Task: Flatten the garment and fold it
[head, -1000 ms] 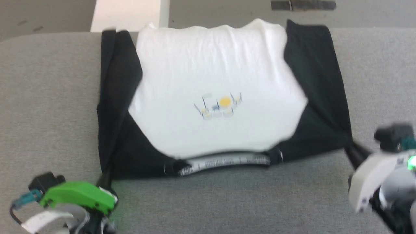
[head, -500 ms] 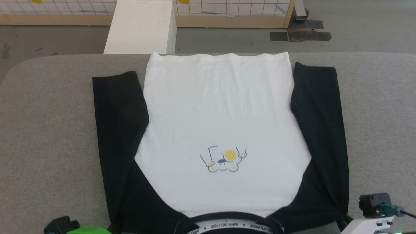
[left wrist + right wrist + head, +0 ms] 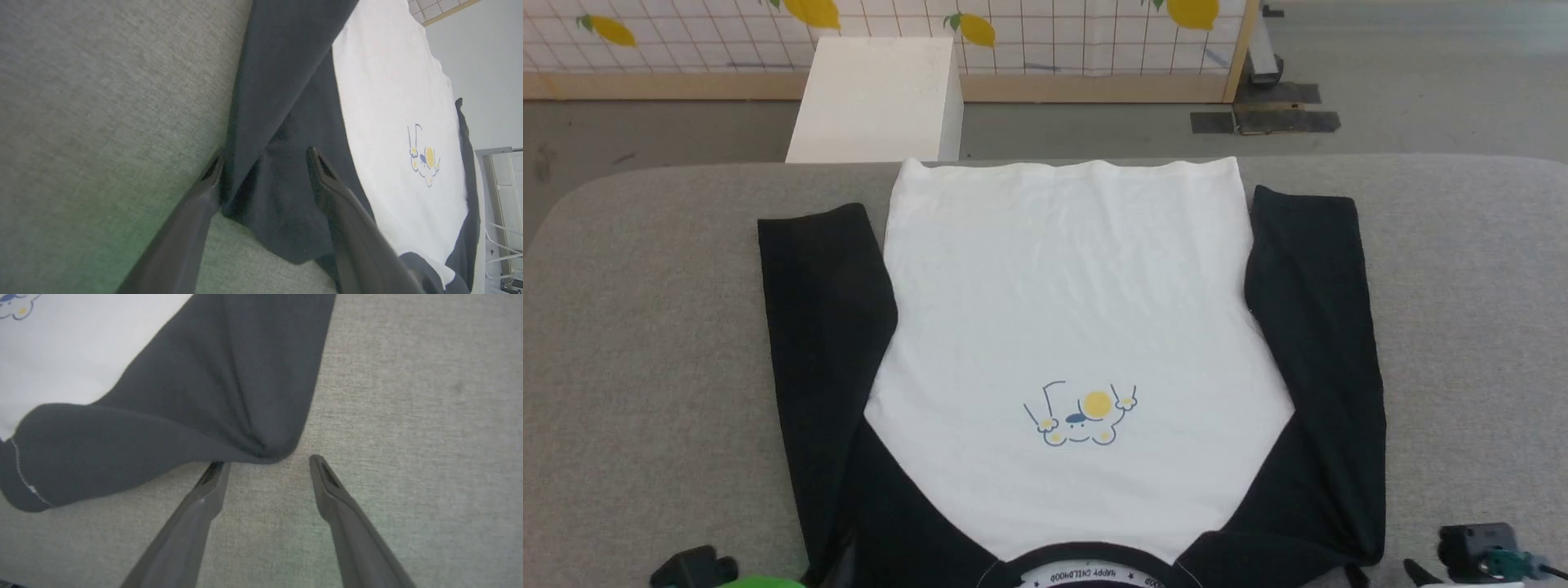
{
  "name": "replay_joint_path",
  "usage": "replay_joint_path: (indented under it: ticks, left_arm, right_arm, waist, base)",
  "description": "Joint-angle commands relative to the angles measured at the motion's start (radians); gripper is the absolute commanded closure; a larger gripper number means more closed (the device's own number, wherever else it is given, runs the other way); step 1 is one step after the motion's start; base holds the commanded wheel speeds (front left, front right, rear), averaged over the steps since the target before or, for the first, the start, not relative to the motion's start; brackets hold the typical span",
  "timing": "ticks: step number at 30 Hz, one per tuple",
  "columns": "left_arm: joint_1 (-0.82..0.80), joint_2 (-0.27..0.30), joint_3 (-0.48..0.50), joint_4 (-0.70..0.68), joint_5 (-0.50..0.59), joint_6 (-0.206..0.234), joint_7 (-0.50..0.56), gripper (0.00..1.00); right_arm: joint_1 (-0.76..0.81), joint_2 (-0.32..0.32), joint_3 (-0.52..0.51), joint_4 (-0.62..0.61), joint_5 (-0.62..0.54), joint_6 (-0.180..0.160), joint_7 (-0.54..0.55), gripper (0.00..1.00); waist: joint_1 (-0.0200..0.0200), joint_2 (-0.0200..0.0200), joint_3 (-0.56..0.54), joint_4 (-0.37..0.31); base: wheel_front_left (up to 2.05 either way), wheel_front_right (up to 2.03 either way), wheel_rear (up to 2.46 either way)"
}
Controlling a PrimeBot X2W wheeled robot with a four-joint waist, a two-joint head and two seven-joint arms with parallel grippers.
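1. Pincers sit nearest. The left pincer point(image 3: 264, 165) is open and straddles the black shoulder cloth of the garment point(image 3: 388, 102). One finger is at the cloth's outer edge, the other over the cloth. Whether the tips press down cannot be told.
2. The right pincer point(image 3: 267, 464) is also open. Its tips stand either side of the gathered shoulder corner, just short of it, with bare desk point(image 3: 408, 396) between the fingers.
3. The garment lies flat and print-up on the desk. Its collar point(image 3: 1086, 559) is closest to the robot and cut off by the head view's bottom edge, so the neck-tape lettering is only partly readable.
4. Both black sleeves run beside the white body toward the far side. Wide bare desk lies open outside each sleeve.
5. The hem point(image 3: 1062, 167) reaches the desk's far edge, with almost no margin there.
6. Just beyond that edge stands a white box point(image 3: 874, 98), its base hidden by the desk. Farther off is a gridded panel with lemon shapes point(image 3: 1054, 41).
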Motion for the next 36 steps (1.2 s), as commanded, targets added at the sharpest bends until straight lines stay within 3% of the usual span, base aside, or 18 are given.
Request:
replay_joint_path:
  ticks: [1,9,15,21,28,36]
  left_arm:
    - [0.027,0.014,0.011,-0.007,0.012,0.011,0.002,0.0]
    - [0.03,0.036,0.055,-0.125,0.031,0.026,-0.047,0.0]
    - [-0.064,0.074,0.086,-0.141,0.11,0.014,-0.171,0.0]
    - [-0.284,0.196,0.058,-0.05,0.245,-0.022,-0.23,0.0]
    - [-0.599,0.356,0.001,0.133,0.344,-0.057,-0.118,0.0]
    - [-0.838,0.468,0.049,0.274,0.313,0.003,0.134,0.0]
  right_arm:
    - [0.022,0.002,-0.018,-0.021,0.01,-0.002,-0.007,0.0]
    - [0.052,0.008,-0.079,-0.173,0.031,-0.002,-0.04,0.0]
    - [-0.012,0.03,-0.08,-0.208,0.038,-0.002,-0.21,0.0]
    - [-0.124,0.043,-0.039,-0.169,0.065,-0.002,-0.395,0.0]
    - [-0.246,0.042,0.027,-0.138,0.069,-0.002,-0.498,0.0]
    - [-0.35,0.038,0.096,-0.126,0.089,-0.002,-0.537,0.0]
  waist:
    - [0.0001,-0.0001,-0.015,-0.006]
    - [0.0001,-0.0001,-0.027,-0.042]
    - [0.0001,-0.0001,0.007,-0.066]
    - [0.0001,-0.0001,0.117,-0.084]
    - [0.0001,-0.0001,0.278,-0.12]
    - [0.0001,-0.0001,0.435,-0.186]
  base:
    - [0.0,0.0,0.0]
    - [0.0,0.0,0.0]
    - [0.0,0.0,0.0]
    - [0.0,0.0,0.0]
    - [0.0,0.0,0.0]
    - [0.0,0.0,0.0]
